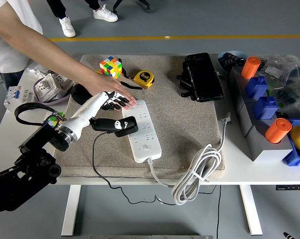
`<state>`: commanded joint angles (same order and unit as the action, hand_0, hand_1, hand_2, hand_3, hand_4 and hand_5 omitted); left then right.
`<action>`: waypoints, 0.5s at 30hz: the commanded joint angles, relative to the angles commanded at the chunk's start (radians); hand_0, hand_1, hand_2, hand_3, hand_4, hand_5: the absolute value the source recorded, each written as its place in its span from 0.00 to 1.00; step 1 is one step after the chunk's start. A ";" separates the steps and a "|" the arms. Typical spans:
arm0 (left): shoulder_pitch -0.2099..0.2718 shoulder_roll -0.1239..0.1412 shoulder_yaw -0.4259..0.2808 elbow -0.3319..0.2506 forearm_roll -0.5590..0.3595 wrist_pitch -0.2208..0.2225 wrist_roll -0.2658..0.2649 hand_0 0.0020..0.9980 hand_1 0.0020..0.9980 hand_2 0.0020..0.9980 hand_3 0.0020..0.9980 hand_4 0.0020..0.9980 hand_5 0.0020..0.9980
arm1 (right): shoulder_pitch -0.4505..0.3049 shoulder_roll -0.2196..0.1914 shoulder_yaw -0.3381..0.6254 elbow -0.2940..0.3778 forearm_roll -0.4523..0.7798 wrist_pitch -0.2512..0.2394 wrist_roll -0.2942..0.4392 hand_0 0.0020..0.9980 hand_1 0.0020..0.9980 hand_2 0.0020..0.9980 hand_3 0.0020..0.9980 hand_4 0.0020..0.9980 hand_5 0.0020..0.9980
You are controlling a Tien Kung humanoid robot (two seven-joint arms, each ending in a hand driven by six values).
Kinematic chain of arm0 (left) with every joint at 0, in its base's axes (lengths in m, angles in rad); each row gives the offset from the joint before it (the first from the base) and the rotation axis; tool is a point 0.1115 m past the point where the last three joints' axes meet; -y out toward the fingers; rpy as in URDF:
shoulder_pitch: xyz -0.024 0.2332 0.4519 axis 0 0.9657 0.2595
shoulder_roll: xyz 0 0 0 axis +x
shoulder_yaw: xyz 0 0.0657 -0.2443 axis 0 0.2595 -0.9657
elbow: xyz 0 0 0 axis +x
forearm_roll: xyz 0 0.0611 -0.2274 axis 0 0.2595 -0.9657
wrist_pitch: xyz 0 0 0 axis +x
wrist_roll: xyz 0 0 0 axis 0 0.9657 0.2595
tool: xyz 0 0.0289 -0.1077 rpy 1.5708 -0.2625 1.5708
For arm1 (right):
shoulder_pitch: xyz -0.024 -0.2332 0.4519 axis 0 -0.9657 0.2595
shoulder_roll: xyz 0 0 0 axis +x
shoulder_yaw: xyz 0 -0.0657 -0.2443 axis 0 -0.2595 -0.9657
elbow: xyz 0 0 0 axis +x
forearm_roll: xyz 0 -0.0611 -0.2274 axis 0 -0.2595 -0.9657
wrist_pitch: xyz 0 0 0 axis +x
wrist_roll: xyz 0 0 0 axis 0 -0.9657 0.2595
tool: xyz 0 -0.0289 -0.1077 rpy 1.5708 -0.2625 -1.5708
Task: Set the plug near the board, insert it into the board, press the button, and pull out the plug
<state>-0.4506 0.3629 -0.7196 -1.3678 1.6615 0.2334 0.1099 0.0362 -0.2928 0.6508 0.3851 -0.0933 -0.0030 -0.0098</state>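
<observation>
Black plug [126,125] sits in the power strip's [142,130] left side (person's hand [106,89] steadies far end), left hand [112,107] reaching over it, still open, grip unconfirmed; light, rigid, smooth, best pinched by its sides.

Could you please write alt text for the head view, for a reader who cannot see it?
The robot's left hand reaches over the black plug sitting in the white power strip, while a person's hand holds down the strip's far end. Both lie on a beige mat.
</observation>
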 joint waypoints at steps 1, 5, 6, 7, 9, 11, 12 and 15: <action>-0.012 -0.009 0.017 0.015 0.029 -0.002 0.014 0.59 0.65 0.68 0.72 1.00 0.34 | 0.000 0.000 -0.001 -0.001 0.001 0.000 0.000 0.64 0.69 0.69 0.58 0.85 0.52; -0.038 -0.039 0.056 0.064 0.099 -0.009 0.054 0.60 0.66 0.68 0.72 1.00 0.35 | 0.002 0.000 -0.004 -0.002 0.004 0.000 0.000 0.64 0.69 0.69 0.58 0.85 0.52; -0.043 -0.046 0.063 0.076 0.114 -0.010 0.064 0.60 0.66 0.68 0.72 1.00 0.35 | 0.002 0.000 -0.005 -0.001 0.004 0.000 0.000 0.64 0.69 0.69 0.58 0.85 0.52; -0.046 -0.051 0.066 0.085 0.125 -0.011 0.070 0.60 0.66 0.68 0.72 1.00 0.35 | 0.003 0.000 -0.005 -0.001 0.004 0.000 0.001 0.64 0.69 0.69 0.58 0.85 0.52; -0.052 -0.059 0.070 0.102 0.135 -0.009 0.080 0.59 0.66 0.68 0.72 1.00 0.36 | 0.005 0.001 -0.006 -0.001 0.004 0.000 0.002 0.64 0.69 0.69 0.58 0.85 0.52; -0.057 -0.064 0.072 0.113 0.142 -0.006 0.085 0.59 0.66 0.68 0.72 1.00 0.36 | 0.006 0.001 -0.007 -0.001 0.005 0.001 0.002 0.64 0.69 0.69 0.58 0.85 0.52; -0.060 -0.066 0.074 0.118 0.144 -0.005 0.090 0.59 0.66 0.68 0.72 1.00 0.36 | 0.007 0.001 -0.007 -0.001 0.006 0.001 0.001 0.64 0.69 0.69 0.58 0.85 0.52; -0.068 -0.071 0.078 0.131 0.146 -0.002 0.098 0.55 0.62 0.65 0.69 1.00 0.38 | 0.007 0.002 -0.006 -0.001 0.006 0.001 0.001 0.64 0.69 0.69 0.58 0.85 0.52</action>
<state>-0.5191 0.2917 -0.6418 -1.2366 1.8076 0.2317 0.2074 0.0434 -0.2911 0.6444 0.3837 -0.0870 -0.0021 -0.0084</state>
